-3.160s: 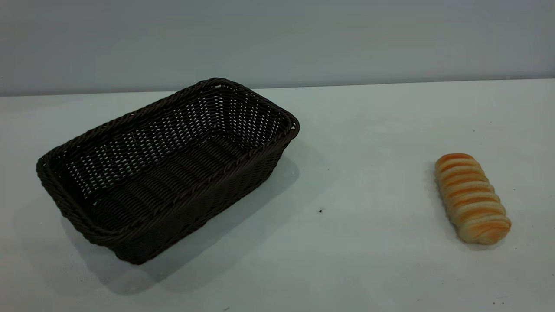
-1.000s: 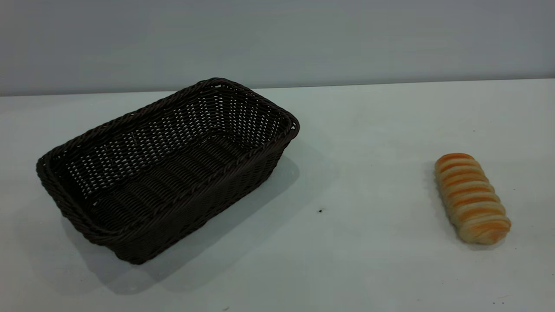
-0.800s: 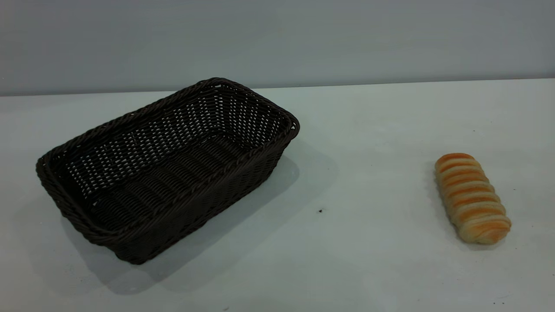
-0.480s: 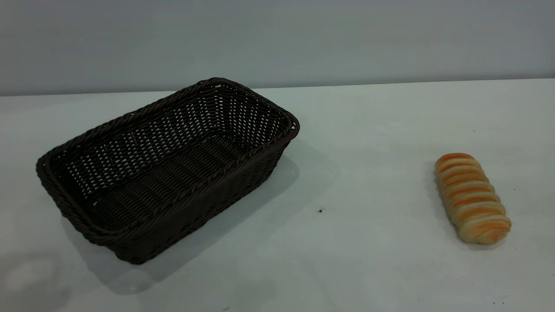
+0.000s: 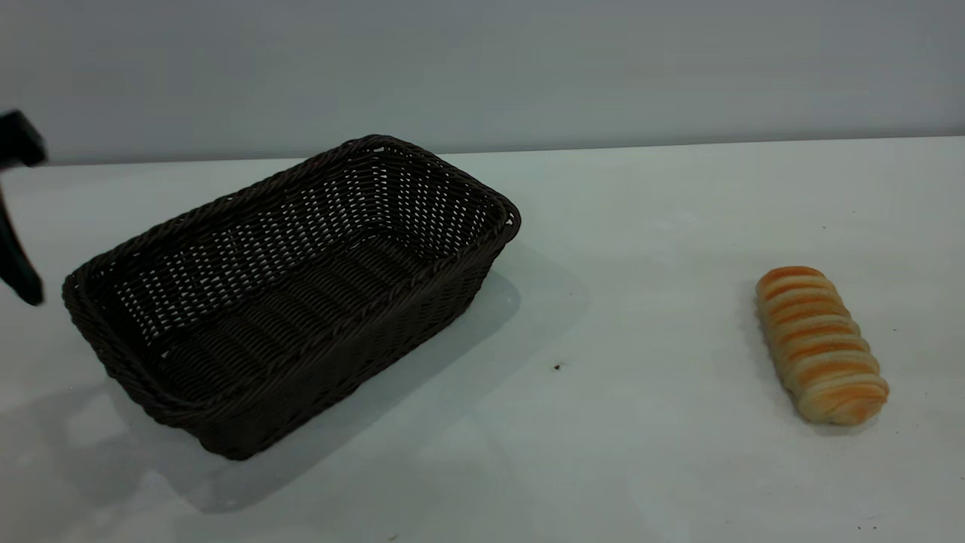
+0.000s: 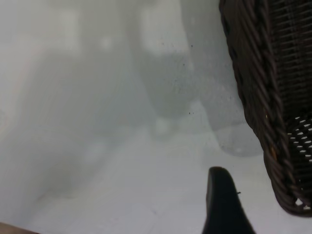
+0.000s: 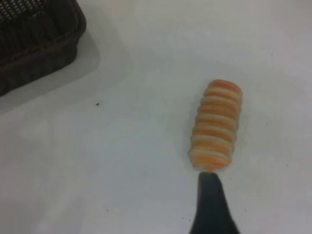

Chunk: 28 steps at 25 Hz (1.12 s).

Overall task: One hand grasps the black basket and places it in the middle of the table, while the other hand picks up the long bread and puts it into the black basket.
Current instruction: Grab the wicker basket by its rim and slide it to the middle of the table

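Exterior view shows the large rectangular dark woven wicker basket (image 5: 290, 294) set at an angle on the left part of the wide white matte table (image 5: 641, 226), empty, with its braided rim uppermost. The small oblong golden-tan ridged loaf of bread (image 5: 822, 345) is seen well apart from it, lying flat near the right side. Neither thing is held.

The left gripper (image 5: 19, 211) is seen only as black parts at the left edge of the exterior view, just beside the basket's near-left corner; in the left wrist view one black fingertip (image 6: 222, 204) is seen above bare table with the basket wall (image 6: 263, 97) alongside. Whether its fingers are spread or closed cannot be told. The right gripper (image 7: 210, 207) is shown only in the right wrist view, as a single dark fingertip just short of the loaf's pale end (image 7: 209, 158); its finger state cannot be told either.

The left approach is judged to be well along, the right one barely begun. A shallow bite on the braided rim could let the basket tilt or slip when lifted, since it is large and gripped off-centre. The loaf could be nudged and rolled if a finger lands on its rounded end rather than across its sides.
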Available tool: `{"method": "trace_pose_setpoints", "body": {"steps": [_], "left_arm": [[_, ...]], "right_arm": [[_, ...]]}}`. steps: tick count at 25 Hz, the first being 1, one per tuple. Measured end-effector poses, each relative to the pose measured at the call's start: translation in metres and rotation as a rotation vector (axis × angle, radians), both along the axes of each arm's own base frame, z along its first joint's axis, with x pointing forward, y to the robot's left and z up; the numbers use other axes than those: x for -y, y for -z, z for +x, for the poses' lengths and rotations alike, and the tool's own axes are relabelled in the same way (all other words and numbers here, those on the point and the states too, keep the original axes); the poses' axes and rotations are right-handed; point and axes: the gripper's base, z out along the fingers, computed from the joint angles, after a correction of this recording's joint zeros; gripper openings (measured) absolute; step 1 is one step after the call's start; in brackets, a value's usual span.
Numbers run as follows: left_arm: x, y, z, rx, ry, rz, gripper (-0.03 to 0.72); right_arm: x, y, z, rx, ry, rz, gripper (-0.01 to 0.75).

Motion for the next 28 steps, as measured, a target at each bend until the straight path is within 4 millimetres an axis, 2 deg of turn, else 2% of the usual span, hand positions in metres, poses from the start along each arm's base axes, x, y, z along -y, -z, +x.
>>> {"method": "trace_pose_setpoints", "body": {"steps": [4, 11, 22, 28], "left_arm": [[0.005, 0.016, 0.007, -0.024, -0.049, -0.007, 0.486], [0.026, 0.043, 0.015, -0.056, -0.031, -0.009, 0.486], [0.030, 0.061, 0.029, 0.001, -0.085, -0.037, 0.486], [0.030, 0.082, 0.032, -0.025, -0.092, -0.029, 0.486]], "right_arm": [[0.000, 0.000, 0.000, 0.000, -0.001, 0.000, 0.501], [0.000, 0.000, 0.000, 0.000, -0.001, 0.004, 0.501], [0.000, 0.000, 0.000, -0.003, -0.002, 0.005, 0.501], [0.000, 0.000, 0.000, -0.003, -0.002, 0.005, 0.502]]}}
